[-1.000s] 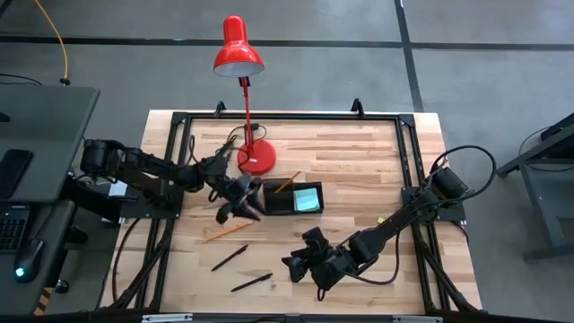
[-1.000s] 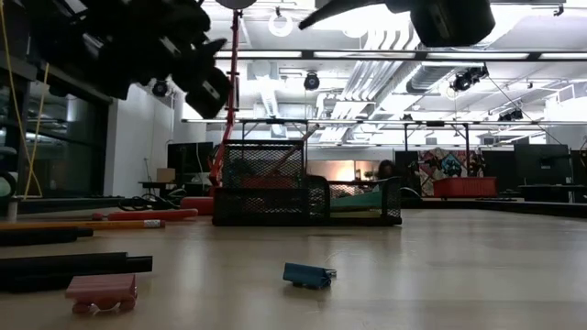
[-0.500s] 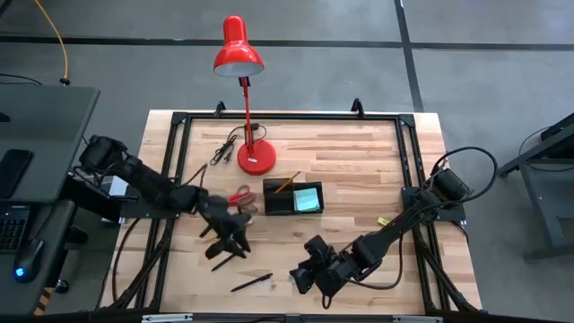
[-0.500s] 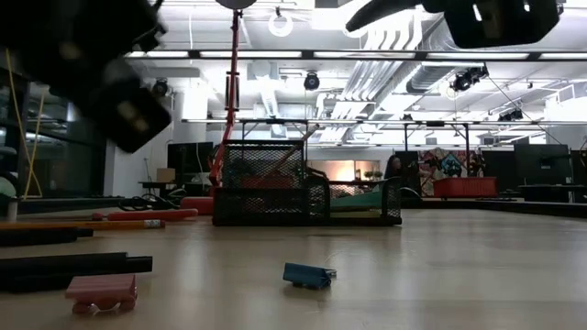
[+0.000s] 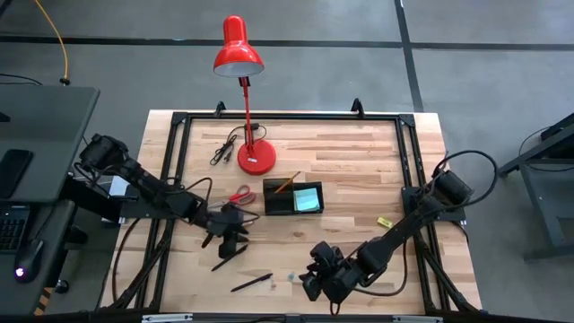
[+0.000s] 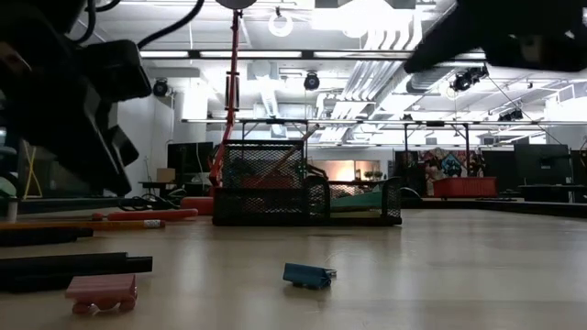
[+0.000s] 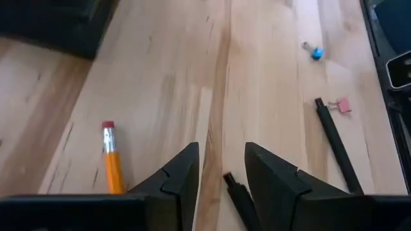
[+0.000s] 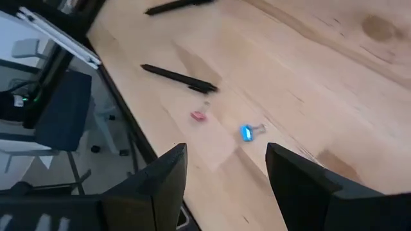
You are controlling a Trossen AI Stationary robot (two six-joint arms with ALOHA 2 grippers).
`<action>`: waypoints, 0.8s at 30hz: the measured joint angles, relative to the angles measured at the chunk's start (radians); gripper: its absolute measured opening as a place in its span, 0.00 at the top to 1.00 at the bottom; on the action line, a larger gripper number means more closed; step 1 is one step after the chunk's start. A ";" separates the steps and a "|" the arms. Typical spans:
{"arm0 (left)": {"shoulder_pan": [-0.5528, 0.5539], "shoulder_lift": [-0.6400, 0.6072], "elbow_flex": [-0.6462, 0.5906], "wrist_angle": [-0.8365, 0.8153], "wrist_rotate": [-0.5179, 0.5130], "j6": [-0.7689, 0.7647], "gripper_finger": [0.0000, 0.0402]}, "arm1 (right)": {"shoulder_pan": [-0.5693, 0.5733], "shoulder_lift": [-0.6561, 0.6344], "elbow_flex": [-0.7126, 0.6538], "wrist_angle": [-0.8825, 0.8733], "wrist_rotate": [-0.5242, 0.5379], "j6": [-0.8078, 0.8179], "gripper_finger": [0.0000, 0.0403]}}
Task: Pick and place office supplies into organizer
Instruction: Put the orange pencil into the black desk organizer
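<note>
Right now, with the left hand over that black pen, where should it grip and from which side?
Grip the black pen mid-barrel, coming straight down from above. It lies flat on the table, long and thin, so the left hand, already open, should straddle the barrel across its width, clear of the orange pencil alongside.

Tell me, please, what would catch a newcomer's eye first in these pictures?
Most striking is the red desk lamp rising from the table's far edge, its round base beside the red-handled scissors. Next comes the black mesh organizer at mid-table, holding an orange pencil and a teal sticky-note pad. Nearer the front, the left tool hovers open over a black pen, while the right tool, also open, hangs by the front edge.
</note>
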 joint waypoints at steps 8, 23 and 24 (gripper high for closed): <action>0.034 -0.099 0.128 -0.508 -0.076 0.067 0.72 | 0.033 0.000 -0.074 0.110 0.013 0.027 0.50; 0.034 -0.116 0.219 -0.678 -0.169 0.138 0.72 | 0.031 0.000 -0.119 0.140 0.042 -0.001 0.51; 0.034 -0.105 0.218 -0.689 -0.158 0.138 0.72 | 0.030 0.000 -0.119 0.140 0.047 -0.002 0.51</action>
